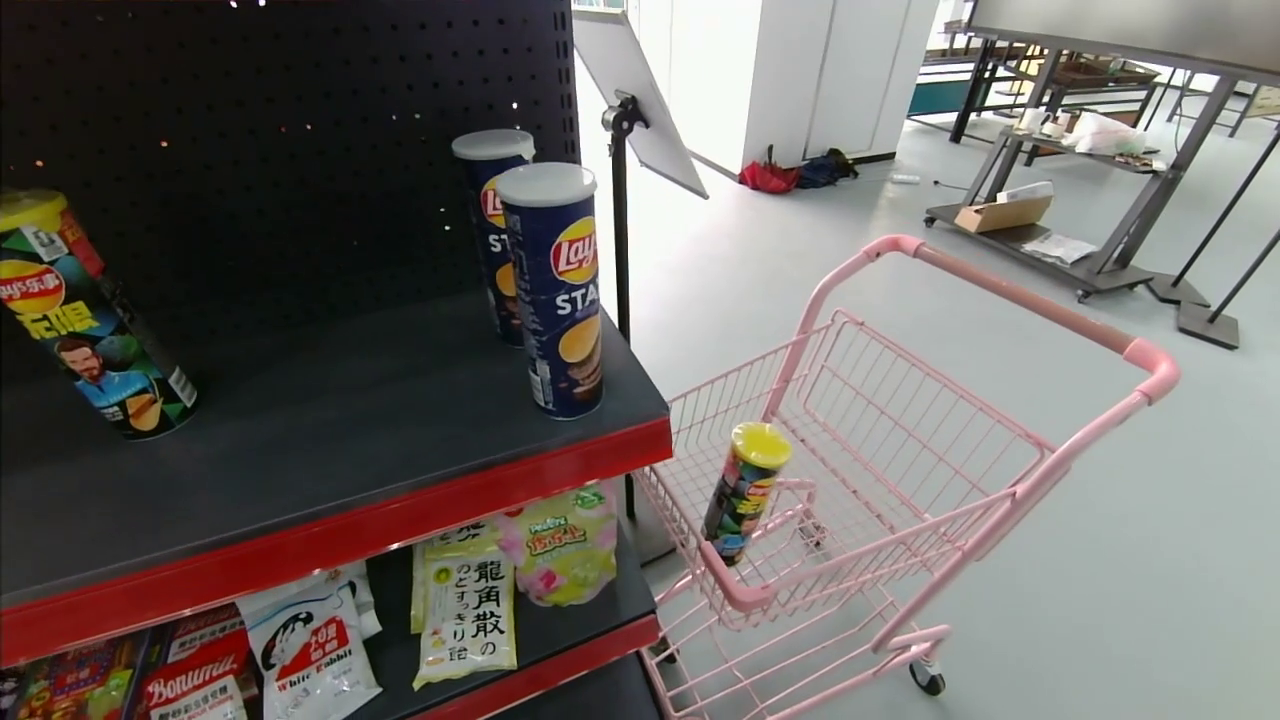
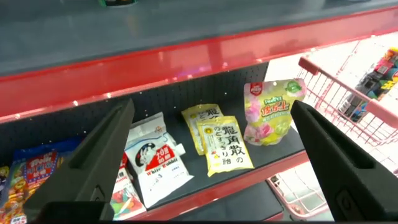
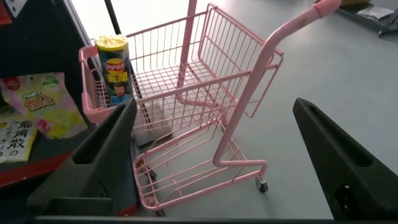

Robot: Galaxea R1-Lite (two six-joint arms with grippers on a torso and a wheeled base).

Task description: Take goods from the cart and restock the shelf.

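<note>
Robot's left tool [image 2: 212, 106], two dark wedge-shaped fingers [image 2: 87, 162] spread wide apart, tips pointing away from the wrist, right tool [image 3: 214, 104] in the same pose, its dark fingers [image 3: 339, 155] parted just as wide, both tools in the air, touching nothing

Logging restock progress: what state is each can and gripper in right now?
Cart can: standing in cart corner, lid on.
Two blue cans: upright on top shelf, lids on.
Left-end can: standing on top shelf, lid on.
Left gripper: open, empty.
Right gripper: open, empty.
</note>
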